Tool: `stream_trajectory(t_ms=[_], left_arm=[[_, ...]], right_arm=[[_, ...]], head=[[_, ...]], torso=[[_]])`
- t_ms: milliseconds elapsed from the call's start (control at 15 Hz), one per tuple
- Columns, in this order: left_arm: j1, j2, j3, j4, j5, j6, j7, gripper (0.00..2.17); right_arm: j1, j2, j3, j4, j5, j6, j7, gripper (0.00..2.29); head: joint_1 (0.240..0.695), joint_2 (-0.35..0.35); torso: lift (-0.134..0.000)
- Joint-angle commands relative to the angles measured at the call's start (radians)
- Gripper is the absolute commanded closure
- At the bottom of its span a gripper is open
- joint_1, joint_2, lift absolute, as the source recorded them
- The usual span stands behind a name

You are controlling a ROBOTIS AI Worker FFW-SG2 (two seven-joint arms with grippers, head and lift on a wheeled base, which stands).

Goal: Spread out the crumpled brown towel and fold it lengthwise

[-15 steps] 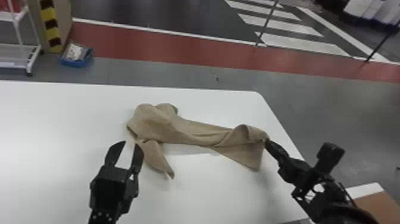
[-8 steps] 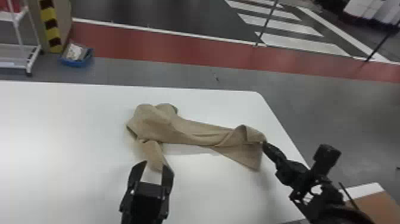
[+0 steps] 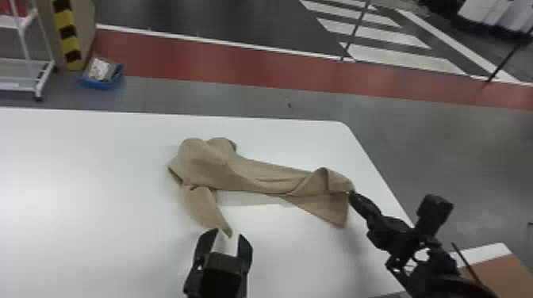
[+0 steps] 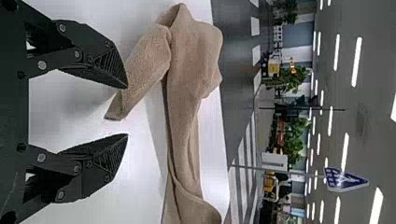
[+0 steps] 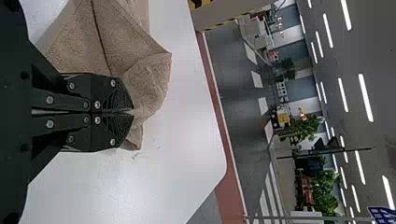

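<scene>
Left gripper (image 3: 227, 234): fingers partly open, gripping nothing. Loose towel tail points into the gap between the fingertips; can't tell if it touches either one.

Right gripper (image 3: 351, 193): fingers closed on the right end of the brown towel (image 3: 254, 174), pinching near a corner. In the right wrist view the fingers are pressed together, cloth coming out at their tips.

Towel is on the white surface (image 3: 99, 190), toward its right side. Left end bunched and rumpled, with the tail hanging off it toward the left gripper. Middle is a narrow, creased band running to the right end. Right end has a flap turned over on top and a corner spread below it, toward the robot.

In the way: right arm crosses the surface's right edge and covers part of it in the head view. Brown and white panel (image 3: 495, 273) beside that arm, lower right.

Beyond the surface, on the floor: blue bin (image 3: 99, 84) with a whitish item (image 3: 99, 68) in it, near a white rack (image 3: 27, 63) and a yellow-black striped post (image 3: 68, 35).
</scene>
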Motion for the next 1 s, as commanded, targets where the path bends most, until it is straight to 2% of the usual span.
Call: stream_trajectory(t_ms=[0, 467, 933], left_arm=[[-0.014, -0.015, -0.011, 0.035, 0.008, 0.0, 0.0, 0.62], [-0.06, -0.054, -0.028, 0.13, 0.009, -0.006, 0.0, 0.62], [-0.066, -0.056, -0.04, 0.146, -0.003, -0.046, 0.015, 0.62]], right_arm=[[0.002, 0.0, -0.002, -0.002, 0.0, 0.0, 0.0, 1.48], [0.005, 0.0, -0.002, -0.002, -0.002, -0.003, 0.002, 1.48], [0.006, 0.0, 0.0, -0.005, -0.003, -0.006, 0.002, 1.48]], head=[[0.695, -0.35], [0.695, -0.35], [0.695, -0.35]], torso=[[-0.123], [-0.123], [-0.123]])
